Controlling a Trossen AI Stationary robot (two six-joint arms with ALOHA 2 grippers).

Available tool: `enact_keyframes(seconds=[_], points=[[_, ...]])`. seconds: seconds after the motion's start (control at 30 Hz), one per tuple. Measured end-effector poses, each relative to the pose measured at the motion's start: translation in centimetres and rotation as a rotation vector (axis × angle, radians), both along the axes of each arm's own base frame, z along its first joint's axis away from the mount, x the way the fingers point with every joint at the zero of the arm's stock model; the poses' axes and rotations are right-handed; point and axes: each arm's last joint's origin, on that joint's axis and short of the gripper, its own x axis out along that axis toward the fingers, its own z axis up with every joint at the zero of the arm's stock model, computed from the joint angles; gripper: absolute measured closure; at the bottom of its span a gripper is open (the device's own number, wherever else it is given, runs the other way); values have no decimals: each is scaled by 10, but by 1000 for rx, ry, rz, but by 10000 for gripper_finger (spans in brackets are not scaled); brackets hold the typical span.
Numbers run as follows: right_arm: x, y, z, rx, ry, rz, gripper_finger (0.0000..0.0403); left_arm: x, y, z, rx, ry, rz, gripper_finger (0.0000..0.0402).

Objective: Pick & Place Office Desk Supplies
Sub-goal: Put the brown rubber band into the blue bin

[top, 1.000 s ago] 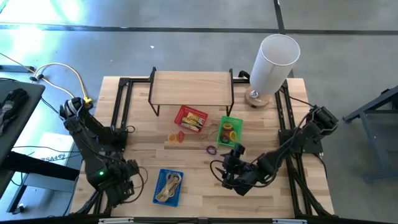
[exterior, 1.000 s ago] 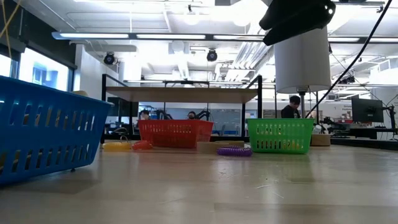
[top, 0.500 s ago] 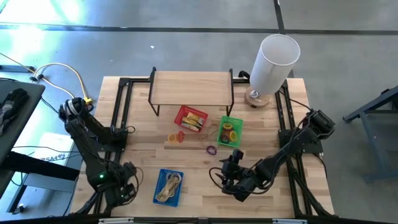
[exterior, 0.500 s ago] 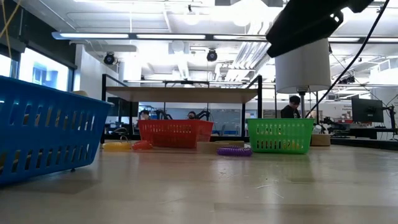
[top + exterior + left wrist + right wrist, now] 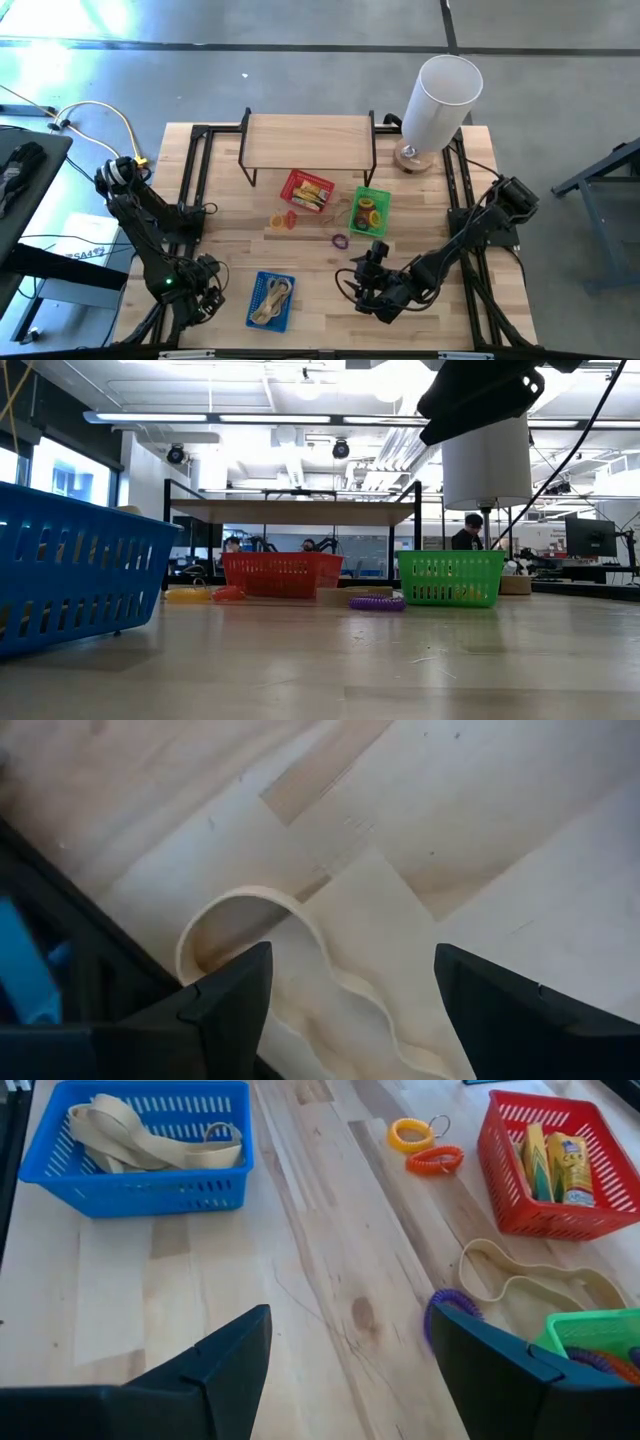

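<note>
Baskets first: the blue plastic basket [image 5: 140,1145] holds a heap of pale tan rubber bands [image 5: 150,1138], and the red plastic basket [image 5: 560,1165] has small yellow rectangular blocks [image 5: 555,1160] in it, labels too small to read. The green plastic basket [image 5: 590,1338] is cut off at the right wrist view's edge, so its contents barely show there. Loose on the light wooden desk [image 5: 330,1260]: a yellow coil loop [image 5: 411,1133], an orange coil loop [image 5: 435,1159], a purple coil loop [image 5: 443,1315] half hidden behind a finger, and one more tan band [image 5: 535,1285]. The right tool [image 5: 372,288] hangs released near the desk's front, nothing in it. The left tool [image 5: 205,292] is released too, low at the front left corner, over another tan band [image 5: 300,965] that's partly hidden.
</note>
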Motion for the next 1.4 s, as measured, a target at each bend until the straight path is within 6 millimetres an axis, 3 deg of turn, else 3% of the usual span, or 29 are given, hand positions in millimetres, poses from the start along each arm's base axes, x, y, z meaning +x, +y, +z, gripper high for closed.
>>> enact_keyframes(seconds=[0.4,1.4], points=[[0,-1,0,-3,1,0,143,-3,3,-27,-98,12,21,131],[0,-1,0,-3,0,-1,143,7,2,-38,-102,69,-10,131]])
